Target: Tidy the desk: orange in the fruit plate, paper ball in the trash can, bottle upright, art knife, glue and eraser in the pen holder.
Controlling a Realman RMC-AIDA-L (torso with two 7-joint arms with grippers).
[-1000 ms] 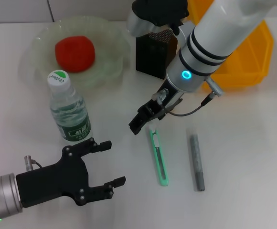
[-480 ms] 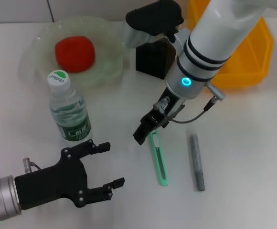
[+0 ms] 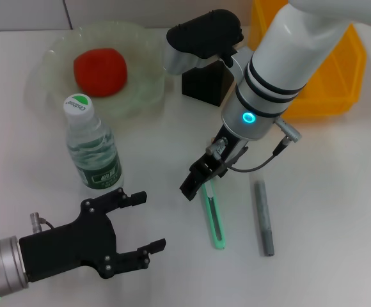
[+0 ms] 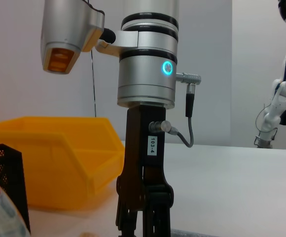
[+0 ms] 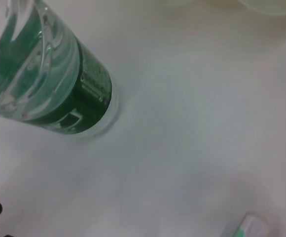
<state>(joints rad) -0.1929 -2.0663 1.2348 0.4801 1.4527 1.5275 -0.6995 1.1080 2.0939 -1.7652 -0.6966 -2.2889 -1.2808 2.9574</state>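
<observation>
The right gripper hangs low over the far end of the art knife, which lies flat on the white worktop, just left of the grey glue. The fingers of this gripper stand open. The knife looks light, thin and stiff, with smooth plastic that may slip, so I think a pinch across its narrow body near the middle is best. The left gripper waits at the near left with fingers spread, holding nothing.
</observation>
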